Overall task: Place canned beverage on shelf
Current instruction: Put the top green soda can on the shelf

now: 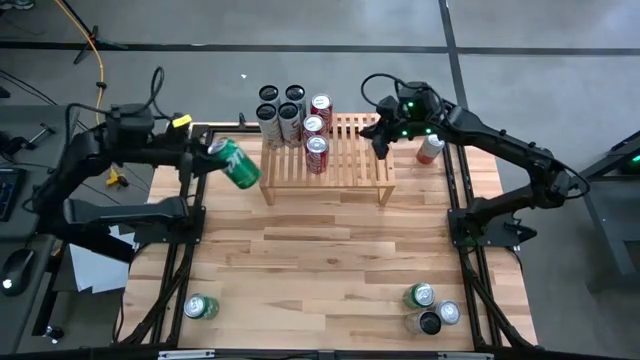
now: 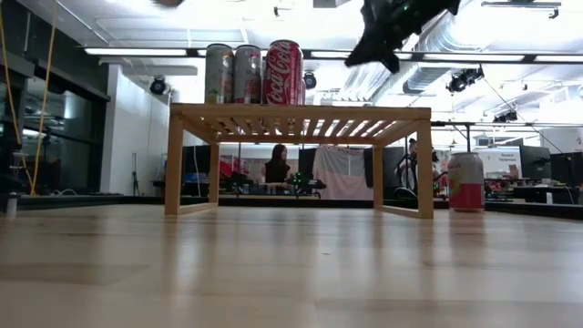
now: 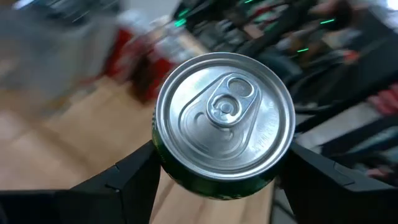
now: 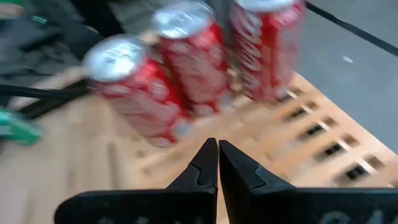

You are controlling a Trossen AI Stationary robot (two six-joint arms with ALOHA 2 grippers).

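My left gripper (image 1: 205, 152) is shut on a green can (image 1: 234, 164), held in the air just left of the light-wood shelf (image 1: 345, 170). The can's silver top (image 3: 224, 118) faces my left wrist camera. Three red cans (image 1: 317, 153) stand on the shelf's slatted top, with several silver cans (image 1: 280, 110) at its far left corner. My right gripper (image 1: 380, 140) is shut and empty above the shelf's right part; in the right wrist view (image 4: 217, 155) it hovers over the slats, near the red cans (image 4: 193, 62). My left gripper pinches the green can's side wall just below its top rim (image 3: 163, 163), one finger (image 3: 134, 177) on each side. The fingers come roughly level from the table's left. The can is tilted, its bottom end toward the shelf, and lifted clear of the table.
A pink can (image 1: 430, 148) stands on the table right of the shelf, also in the low view (image 2: 465, 182). A green can (image 1: 200, 307) stands near the front left corner. Three cans (image 1: 430, 308) are grouped at the front right. People sit in the room behind (image 2: 276, 164).
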